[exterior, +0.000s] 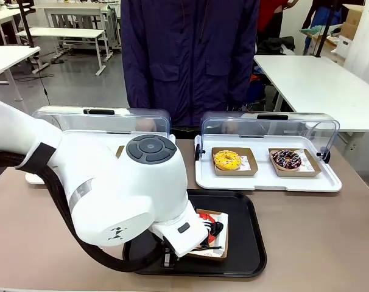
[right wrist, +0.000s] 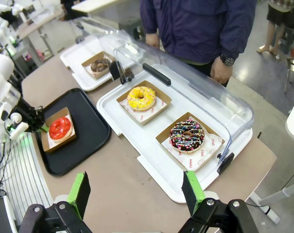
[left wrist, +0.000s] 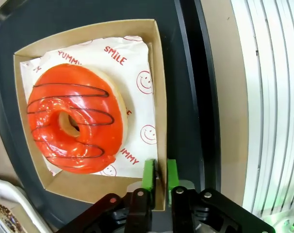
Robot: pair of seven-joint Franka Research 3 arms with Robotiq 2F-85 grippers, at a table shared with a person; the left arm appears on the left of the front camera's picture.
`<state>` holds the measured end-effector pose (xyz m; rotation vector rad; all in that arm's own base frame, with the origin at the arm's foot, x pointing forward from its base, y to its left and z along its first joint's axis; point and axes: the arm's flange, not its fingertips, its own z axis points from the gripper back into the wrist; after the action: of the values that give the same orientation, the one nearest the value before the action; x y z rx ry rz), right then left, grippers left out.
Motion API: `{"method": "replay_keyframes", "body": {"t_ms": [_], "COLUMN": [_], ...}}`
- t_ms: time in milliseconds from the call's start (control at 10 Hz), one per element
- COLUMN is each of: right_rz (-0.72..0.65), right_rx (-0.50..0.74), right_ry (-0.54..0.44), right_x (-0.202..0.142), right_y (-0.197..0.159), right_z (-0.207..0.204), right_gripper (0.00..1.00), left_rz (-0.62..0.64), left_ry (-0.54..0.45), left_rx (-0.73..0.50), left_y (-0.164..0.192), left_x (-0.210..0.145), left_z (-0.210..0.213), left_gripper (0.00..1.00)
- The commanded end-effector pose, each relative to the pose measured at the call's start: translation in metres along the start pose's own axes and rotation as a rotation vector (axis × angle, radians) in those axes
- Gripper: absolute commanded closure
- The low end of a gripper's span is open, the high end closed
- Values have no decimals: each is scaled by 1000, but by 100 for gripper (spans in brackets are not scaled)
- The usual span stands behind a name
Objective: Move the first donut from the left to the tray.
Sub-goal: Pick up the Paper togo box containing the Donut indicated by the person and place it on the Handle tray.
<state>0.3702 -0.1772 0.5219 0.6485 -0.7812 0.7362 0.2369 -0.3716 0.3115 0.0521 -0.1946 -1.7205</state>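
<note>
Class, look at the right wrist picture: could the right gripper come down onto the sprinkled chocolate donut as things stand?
Probably yes. The right gripper hangs open above the table, the sprinkled chocolate donut lies uncovered in its cardboard holder, and the clear lid is tipped back behind it.

Four donuts: red [right wrist: 59,128], yellow [right wrist: 141,98], sprinkled chocolate [right wrist: 187,136], brown [right wrist: 100,64]. Two white trays [right wrist: 152,167] [right wrist: 72,57], one black tray [right wrist: 91,128].

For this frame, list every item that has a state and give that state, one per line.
red donut: in its cardboard holder, resting on the black tray
left gripper: shut on the holder's wall
right gripper: open, holding nothing, above the table
right white tray's clear lid: open, tipped back
yellow donut: in its holder on the white tray
sprinkled chocolate donut: in its holder on the same tray
</note>
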Motion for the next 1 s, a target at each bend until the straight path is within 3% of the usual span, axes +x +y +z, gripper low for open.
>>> {"method": "replay_keyframes", "body": {"t_ms": [0,100,200,600,800,900], "right_rz": [26,26,26,26,26,26], "right_rx": [5,5,5,5,5,5], "right_ry": [-30,-30,-30,-30,-30,-30], "right_x": [1,1,1,1,1,1], "right_y": [-2,-2,-2,-2,-2,-2], "right_z": [-1,-1,-1,-1,-1,-1], "right_gripper": [0,0,0,0,0,0], "left_rz": [36,41,48,-11,12,7], "left_ry": [-19,-23,-26,-19,27,-11], "left_rx": [19,30,50,57,45,87], "left_y": [-1,0,1,12,26,11], "left_x": [3,2,0,-3,-12,1], "left_z": [6,15,28,91,93,89], "left_gripper": [0,38,0,0,0,0]}}
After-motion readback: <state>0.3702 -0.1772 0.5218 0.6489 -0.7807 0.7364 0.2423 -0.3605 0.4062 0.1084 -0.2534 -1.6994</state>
